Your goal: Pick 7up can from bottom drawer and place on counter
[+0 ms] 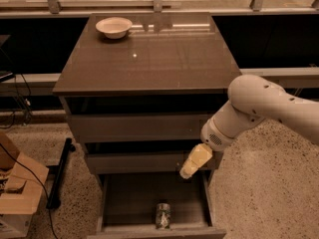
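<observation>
**Item 1. Tool**: a cream-coloured end piece on the white arm. It hangs in front of the middle drawer's front panel, above the rear right part of the open bottom drawer. It carries nothing. Whether it stands open or closed cannot be told from this angle.

**Item 2. 7up can**: a small silvery can on the drawer floor, close to the low front panel and about midway across. It seems to lie on its side with its long axis running front to back, though the steep view leaves this uncertain. It is well apart from the tool.

**Item 3. Governing relation:** the can lies lower than the tool, nearer the drawer's front, and a little to the left in the view. The reach therefore probably calls for a descent with a shift forward and leftward, clear of the middle drawer's panel (a likely snag).

**Item 4. Tabletop**: the glossy cabinet top and the destination, well above both. A cream bowl sits at its far left corner.
</observation>
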Controlling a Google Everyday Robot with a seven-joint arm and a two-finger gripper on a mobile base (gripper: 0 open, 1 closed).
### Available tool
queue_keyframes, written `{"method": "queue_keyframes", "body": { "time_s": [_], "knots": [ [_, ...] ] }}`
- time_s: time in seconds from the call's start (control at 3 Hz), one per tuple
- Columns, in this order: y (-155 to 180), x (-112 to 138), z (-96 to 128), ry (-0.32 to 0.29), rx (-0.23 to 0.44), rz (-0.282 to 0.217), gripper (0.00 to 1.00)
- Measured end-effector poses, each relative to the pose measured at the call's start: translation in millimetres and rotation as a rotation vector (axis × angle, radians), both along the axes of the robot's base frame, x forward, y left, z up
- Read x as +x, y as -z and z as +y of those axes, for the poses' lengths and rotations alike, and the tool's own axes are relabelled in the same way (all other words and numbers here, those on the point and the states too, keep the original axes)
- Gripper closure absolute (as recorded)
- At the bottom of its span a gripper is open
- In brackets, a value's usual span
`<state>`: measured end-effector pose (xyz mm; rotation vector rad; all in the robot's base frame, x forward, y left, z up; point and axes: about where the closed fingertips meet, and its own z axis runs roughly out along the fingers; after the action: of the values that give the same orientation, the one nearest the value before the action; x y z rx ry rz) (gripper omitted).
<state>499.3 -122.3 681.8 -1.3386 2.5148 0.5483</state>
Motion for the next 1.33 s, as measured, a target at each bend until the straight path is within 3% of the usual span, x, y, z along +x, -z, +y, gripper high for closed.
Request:
{"method": "queue_keyframes", "body": {
  "time_s": [0.33,0.67,1.0,1.33],
  "knots": [
    [6,-1,0,0.000,0.004,0.012,0.00],
    [29,0,1,0.071,-0.018,0.061,0.00],
    [99,1,1,0.196,-0.147,0.126,0.00],
    [149,0,1,0.331,-0.211,0.182,0.00]
  ]
}}
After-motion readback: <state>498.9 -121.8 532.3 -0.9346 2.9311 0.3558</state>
